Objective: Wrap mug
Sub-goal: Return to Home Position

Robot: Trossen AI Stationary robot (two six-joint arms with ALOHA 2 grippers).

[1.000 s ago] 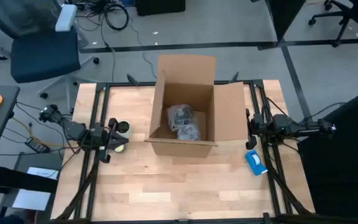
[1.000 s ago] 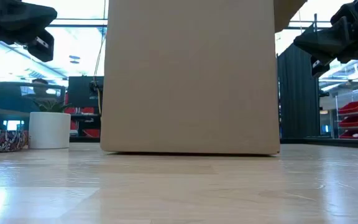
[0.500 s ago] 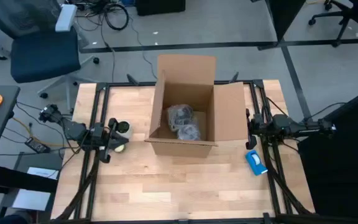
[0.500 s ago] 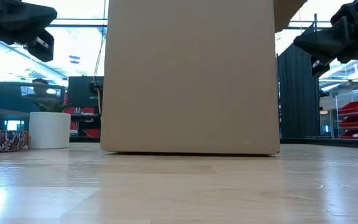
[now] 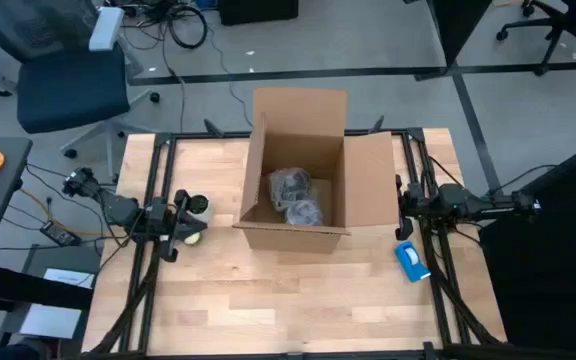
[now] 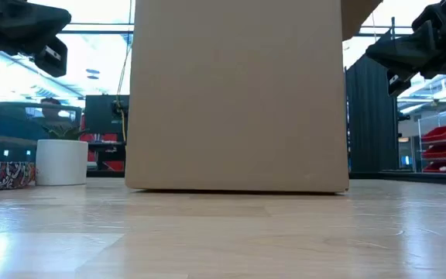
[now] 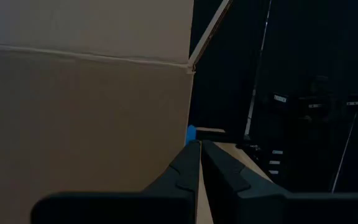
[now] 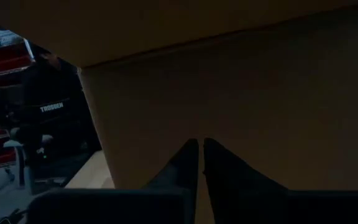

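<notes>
The mug is not in view. An open cardboard box (image 5: pixel 303 225) stands on its base in the middle of the table, and two bundles of clear wrap (image 5: pixel 296 197) lie on its floor. My left gripper (image 5: pixel 181 224) hovers left of the box, shut and empty, pointing at the box's left wall (image 7: pixel 86 106). My right gripper (image 5: pixel 401 204) hovers right of the box, shut and empty, pointing at its right wall (image 8: pixel 260 93). Both show high at the picture's sides in the low view.
A small white pot (image 5: pixel 199 205) stands by my left gripper, and a patterned bowl (image 6: pixel 2 174) shows beside it in the low view. A blue object (image 5: pixel 412 260) lies on the table near my right arm. The box flaps (image 5: pixel 300 108) stand open. Bare wood lies toward the near edge.
</notes>
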